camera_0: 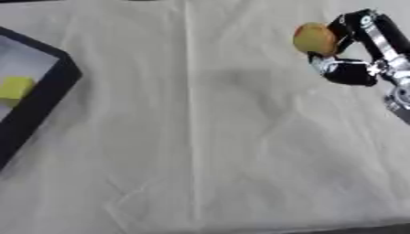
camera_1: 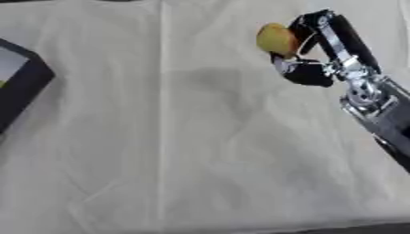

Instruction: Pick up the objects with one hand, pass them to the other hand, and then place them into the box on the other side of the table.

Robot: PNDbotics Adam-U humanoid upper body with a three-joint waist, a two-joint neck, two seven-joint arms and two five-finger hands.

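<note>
My right hand (camera_0: 352, 50) comes in from the upper right and hangs above the cloth, its fingers curled round a rounded yellow-orange object (camera_0: 314, 39). The object sticks out to the left of the hand, and its shadow falls on the cloth below and to the left. At the left edge stands a black box (camera_0: 48, 96) with a pale floor, and a small yellow block (camera_0: 16, 87) lies inside it. My left hand shows in neither view.
A cream cloth (camera_0: 200, 151) with creases and a long vertical fold covers the table. The table's front edge runs along the bottom right of both views.
</note>
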